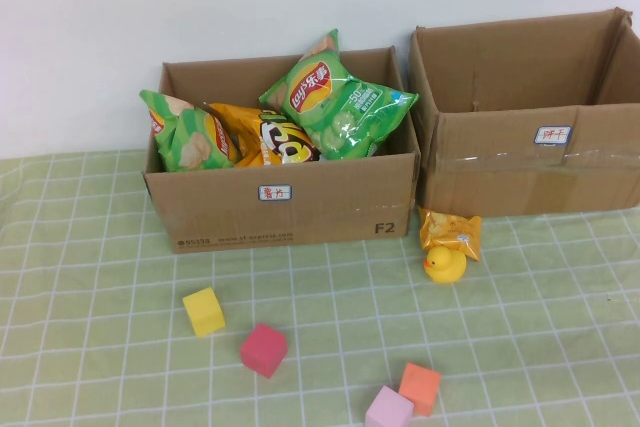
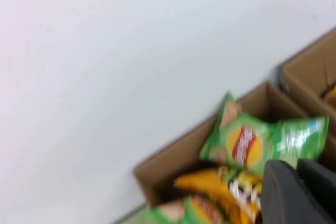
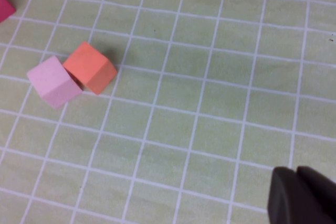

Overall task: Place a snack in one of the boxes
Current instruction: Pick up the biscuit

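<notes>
nearest the robot, four loose cubes lie on the green checked worktop (image 1: 90,277): a lilac cube (image 1: 388,408) touching an orange cube (image 1: 420,387), a red cube (image 1: 264,349) and a yellow cube (image 1: 204,311) further left. they look like distractors, spread clear of the boxes. the right gripper (image 3: 296,195) hangs low over bare cloth near the lilac and orange pair, fingers pressed together and empty, so that arm reads as parked.

further back, a yellow duck (image 1: 445,265) sits against a small orange snack packet (image 1: 450,231), which leans on the worktop at the foot of the right box (image 1: 530,147); that one is not yet boxed.

beyond them, the left box (image 1: 280,202) holds three bags: a green chip bag (image 1: 335,107) propped high on top, an orange bag (image 1: 265,135) under it, and another green bag (image 1: 185,132) at the left end. the top bag rests tilted across the others, which suggests it was dropped in last. the left gripper (image 2: 299,192) hovers short of this box, out of the high view, fingers closed on nothing. the right box appears empty from the high view.
</notes>
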